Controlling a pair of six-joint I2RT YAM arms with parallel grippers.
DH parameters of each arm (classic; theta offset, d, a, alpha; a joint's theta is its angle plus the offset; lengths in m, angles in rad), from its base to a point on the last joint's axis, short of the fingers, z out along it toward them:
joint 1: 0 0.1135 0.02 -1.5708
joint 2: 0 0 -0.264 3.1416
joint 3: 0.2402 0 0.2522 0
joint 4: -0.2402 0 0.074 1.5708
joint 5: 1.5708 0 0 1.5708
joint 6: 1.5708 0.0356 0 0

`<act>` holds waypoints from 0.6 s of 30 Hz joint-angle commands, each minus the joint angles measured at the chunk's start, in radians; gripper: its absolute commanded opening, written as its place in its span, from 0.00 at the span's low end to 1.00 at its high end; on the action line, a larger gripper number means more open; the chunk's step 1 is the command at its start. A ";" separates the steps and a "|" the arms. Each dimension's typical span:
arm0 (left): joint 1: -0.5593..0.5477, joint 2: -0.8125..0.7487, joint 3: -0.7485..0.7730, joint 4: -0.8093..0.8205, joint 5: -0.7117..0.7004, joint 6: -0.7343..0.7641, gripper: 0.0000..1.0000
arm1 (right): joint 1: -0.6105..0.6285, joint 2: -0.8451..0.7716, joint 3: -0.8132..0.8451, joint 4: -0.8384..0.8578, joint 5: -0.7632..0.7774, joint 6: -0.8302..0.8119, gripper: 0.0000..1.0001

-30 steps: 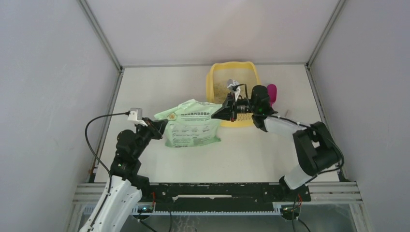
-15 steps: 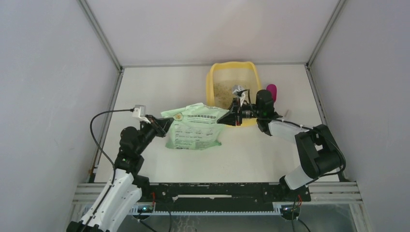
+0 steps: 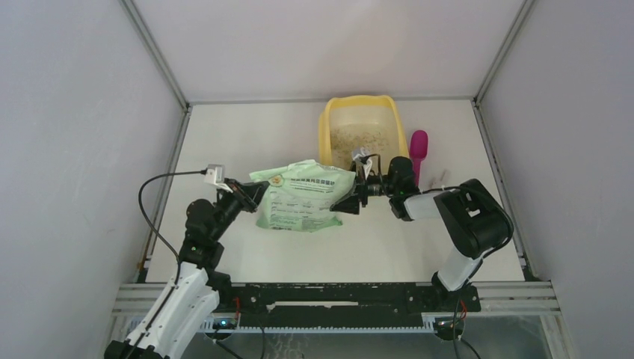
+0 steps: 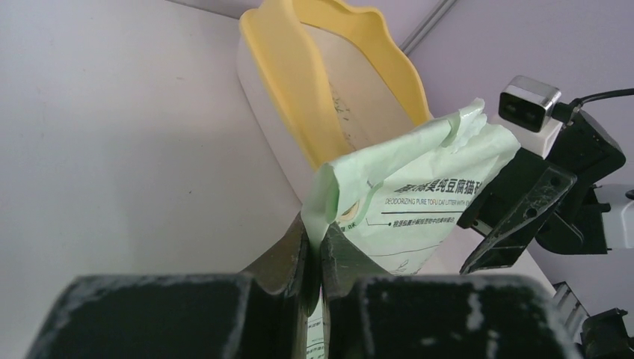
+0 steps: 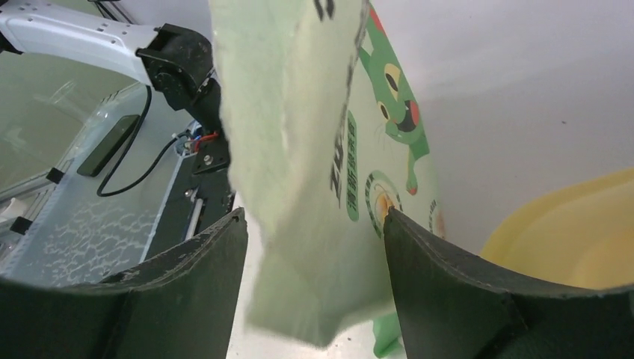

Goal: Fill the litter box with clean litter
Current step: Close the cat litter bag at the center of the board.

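Left arm: extended forward from its base, wrist angled to the right.
Left end effector: fingers pressed together, pinching a corner of the bag.
Right arm: elbow folded, forearm pointing left.
Right end effector: fingers spread apart, straddling the bag's edge.

The litter box is seen at upper centre, with litter spread inside; a bag is held up below-left of it, a scoop just right.
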State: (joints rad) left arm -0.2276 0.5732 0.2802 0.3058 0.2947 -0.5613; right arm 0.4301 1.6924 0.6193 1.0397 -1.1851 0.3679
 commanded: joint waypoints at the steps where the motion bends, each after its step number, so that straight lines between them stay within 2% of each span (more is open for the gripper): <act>1: 0.011 -0.012 0.001 0.166 0.016 -0.030 0.11 | 0.060 0.025 0.021 0.107 0.057 -0.024 0.74; 9: 0.016 -0.014 -0.016 0.179 0.017 -0.037 0.11 | 0.115 0.116 0.081 0.142 0.134 -0.033 0.74; 11: 0.018 -0.013 -0.017 0.180 0.014 -0.037 0.11 | 0.115 0.131 0.085 0.150 0.140 -0.026 0.71; 12: 0.019 -0.014 -0.018 0.179 0.015 -0.038 0.10 | 0.115 0.135 0.085 0.148 0.148 -0.027 0.64; 16: 0.029 -0.024 -0.028 0.175 0.012 -0.043 0.11 | 0.096 0.145 0.083 0.171 0.166 0.008 0.05; 17: 0.033 -0.030 -0.032 0.173 0.008 -0.044 0.11 | 0.087 0.148 0.083 0.197 0.162 0.037 0.00; 18: 0.037 -0.035 -0.033 0.168 0.007 -0.046 0.11 | 0.078 0.149 0.082 0.230 0.152 0.071 0.00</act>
State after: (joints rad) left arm -0.2043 0.5728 0.2661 0.3347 0.2928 -0.5732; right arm 0.5247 1.8370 0.6800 1.1538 -1.0302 0.3611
